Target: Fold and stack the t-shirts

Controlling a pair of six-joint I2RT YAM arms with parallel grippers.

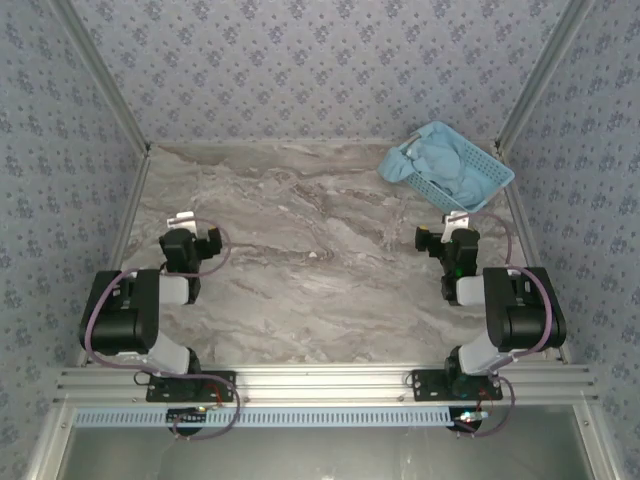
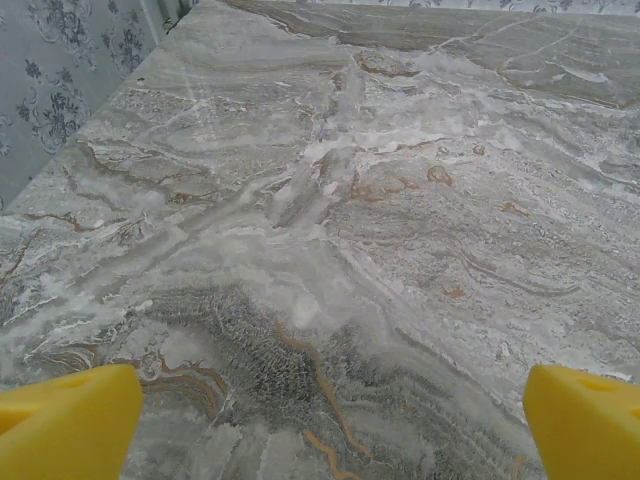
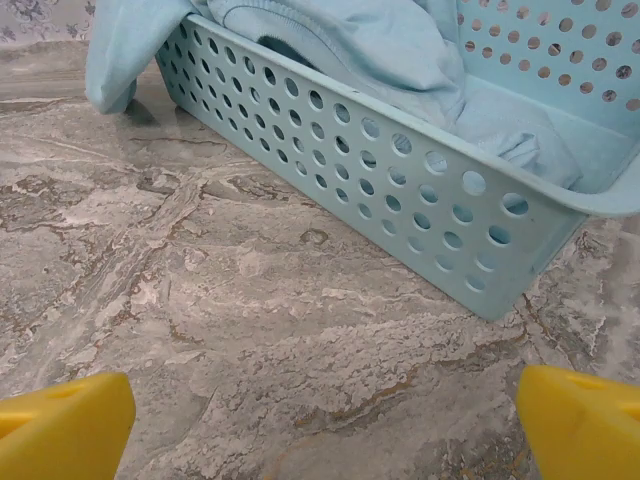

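Light blue t-shirts (image 1: 443, 160) lie crumpled in a light blue perforated plastic basket (image 1: 489, 188) at the table's back right corner. In the right wrist view the t-shirts (image 3: 400, 50) lie in the left and middle of the basket (image 3: 400, 190), and one fold hangs over its left end. My right gripper (image 1: 448, 232) hovers just in front of the basket, open, its yellow fingertips (image 3: 70, 425) wide apart over bare marble. On the left side my left gripper (image 1: 192, 222) is open too, with yellow fingertips (image 2: 65, 425) spread over the tabletop and nothing between them.
The marble-patterned table (image 1: 300, 260) is walled by patterned panels on the left, back and right. Metal rails run along its near edge where both arm bases are bolted.
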